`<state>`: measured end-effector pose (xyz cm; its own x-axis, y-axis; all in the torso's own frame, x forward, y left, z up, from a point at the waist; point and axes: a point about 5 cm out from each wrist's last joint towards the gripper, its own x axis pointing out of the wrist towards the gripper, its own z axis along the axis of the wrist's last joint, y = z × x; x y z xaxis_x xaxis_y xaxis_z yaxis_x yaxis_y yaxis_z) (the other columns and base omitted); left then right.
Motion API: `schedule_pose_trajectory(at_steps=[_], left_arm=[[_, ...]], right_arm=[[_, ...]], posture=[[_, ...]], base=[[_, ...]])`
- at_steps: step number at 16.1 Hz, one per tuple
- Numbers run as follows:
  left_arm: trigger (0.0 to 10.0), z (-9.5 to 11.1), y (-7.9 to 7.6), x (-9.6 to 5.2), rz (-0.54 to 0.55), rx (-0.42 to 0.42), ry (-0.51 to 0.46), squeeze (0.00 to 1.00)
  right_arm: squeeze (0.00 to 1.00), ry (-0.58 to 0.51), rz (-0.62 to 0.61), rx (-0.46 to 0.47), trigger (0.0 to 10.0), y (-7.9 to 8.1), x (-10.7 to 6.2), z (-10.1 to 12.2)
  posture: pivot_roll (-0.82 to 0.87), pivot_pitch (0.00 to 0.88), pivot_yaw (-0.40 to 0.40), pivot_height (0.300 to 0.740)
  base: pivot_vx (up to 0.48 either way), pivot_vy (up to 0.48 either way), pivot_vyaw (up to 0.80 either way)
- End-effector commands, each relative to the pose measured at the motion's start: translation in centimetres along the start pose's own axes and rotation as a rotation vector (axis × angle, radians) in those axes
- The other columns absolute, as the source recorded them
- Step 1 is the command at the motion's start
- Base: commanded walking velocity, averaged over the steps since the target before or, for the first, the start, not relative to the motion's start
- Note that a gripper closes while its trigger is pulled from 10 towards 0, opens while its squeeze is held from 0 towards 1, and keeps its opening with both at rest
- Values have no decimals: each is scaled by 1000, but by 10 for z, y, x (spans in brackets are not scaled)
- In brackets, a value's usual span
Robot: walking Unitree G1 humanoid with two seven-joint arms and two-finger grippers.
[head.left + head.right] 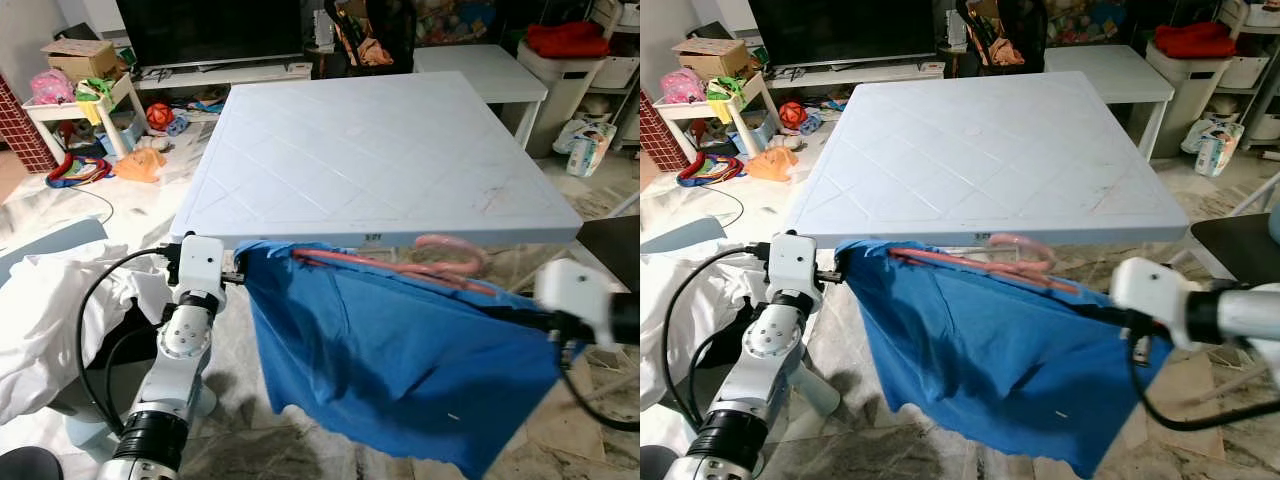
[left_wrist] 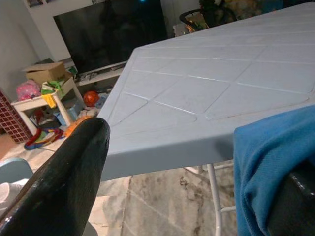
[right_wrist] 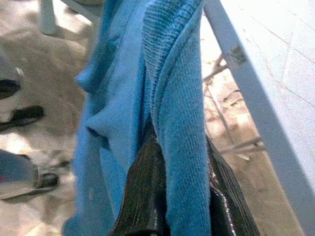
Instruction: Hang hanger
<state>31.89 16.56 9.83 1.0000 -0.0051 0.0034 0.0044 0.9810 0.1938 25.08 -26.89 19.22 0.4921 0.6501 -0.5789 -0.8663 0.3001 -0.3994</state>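
**Blue shirt on pink hanger, stretched between both pincers off the bench's near edge**

- Bench (image 1: 380, 150): pale blue-white square top with moulded diagonal lines, bare. Robot stands at its near edge.
- Blue shirt (image 1: 400, 350): held spread in the air just in front of and slightly below the near edge, hanging down toward the marble floor (image 1: 250, 440). Top hem runs roughly parallel to the bench edge, sloping lower toward the robot's right.
- Pink hanger (image 1: 450, 262): lies along the shirt's upper edge, partly inside the fabric. Its hook curls up just under the near edge, right of middle. Whether it touches the bench, cannot tell.
- Left pincer (image 1: 240, 272): at the near-left corner of the bench, level with the edge. Wrist view shows the blue cloth against one black finger (image 2: 64, 187) with the other finger set well apart, so the pincer looks spread with cloth draped at one finger; a firm grip cannot be confirmed.
- Right pincer (image 3: 170, 196): below the near-right part of the bench, clenched on a fold of the blue shirt; ribbed fabric is pinched between the two black fingers.
- Surroundings: white sheet (image 1: 50, 310) heaped over a dark bin at the robot's left; television (image 1: 210, 30) and scattered toys (image 1: 160, 115) beyond the far-left side; white side table (image 1: 480, 70) past the far-right corner.
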Motion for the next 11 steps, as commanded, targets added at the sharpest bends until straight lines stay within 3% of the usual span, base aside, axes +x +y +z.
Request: schedule_pose_trajectory(at_steps=[1,3,4,5,6,9,11], left_arm=[[10000,-15,29,-2,116,-26,92,0],[10000,-17,25,-2,89,-46,109,0],[10000,-20,23,-1,102,-125,136,0],[10000,-21,25,-1,115,-148,147,0],[10000,-20,26,0,110,-130,141,0],[10000,-22,23,-2,91,-143,148,0],[10000,-12,23,0,105,-144,84,0]], right_arm=[[0,-72,2,-18,10000,-9,-21,18],[0,-170,15,13,10000,-15,-32,34],[0,-197,36,24,10000,-16,-37,39],[0,-160,40,0,10000,-16,-40,36],[0,-148,45,-7,10000,-16,-41,34],[0,-245,62,40,10000,-17,-44,50],[0,-94,62,-28,10000,-13,-36,32]], posture=[[-216,0,83,740],[-218,0,84,740],[-221,0,86,740],[-222,0,86,740],[-224,0,85,740],[-228,0,85,740],[-227,0,82,740]], base=[[0,0,0],[0,0,0],[0,0,0],[0,0,0],[0,0,0],[0,0,0],[0,0,0]])
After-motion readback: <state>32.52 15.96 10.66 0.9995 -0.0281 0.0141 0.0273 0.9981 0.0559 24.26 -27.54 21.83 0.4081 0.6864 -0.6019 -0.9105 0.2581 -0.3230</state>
